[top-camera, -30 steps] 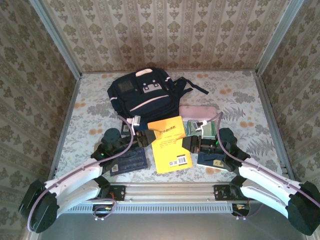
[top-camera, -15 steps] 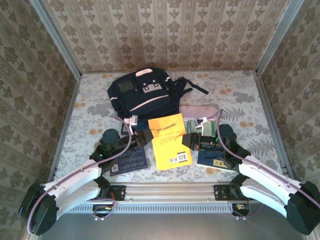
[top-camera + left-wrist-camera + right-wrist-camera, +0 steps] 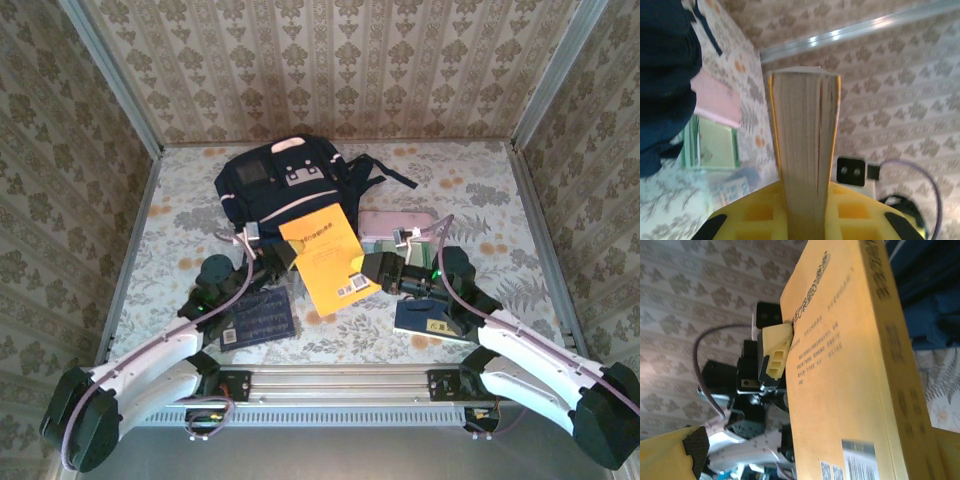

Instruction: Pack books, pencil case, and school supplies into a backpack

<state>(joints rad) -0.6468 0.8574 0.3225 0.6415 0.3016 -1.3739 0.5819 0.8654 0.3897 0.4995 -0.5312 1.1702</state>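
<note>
Both arms were extended forward from the near edge and angled inward. The floral table [image 3: 470, 200] was enclosed by wallpapered walls [image 3: 350, 60]. The orange-yellow book [image 3: 322, 255] was held tilted, just before the backpack [image 3: 280, 190]. It was clamped at its left edge by the left gripper [image 3: 272, 258]. The right gripper [image 3: 372, 268] was spread wide around its right edge.

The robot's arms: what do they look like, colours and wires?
The left arm and right arm have white shells, black joints, and a lilac cable looping to each wrist. The end effector fingers are yellow plastic with square pockets.
</note>
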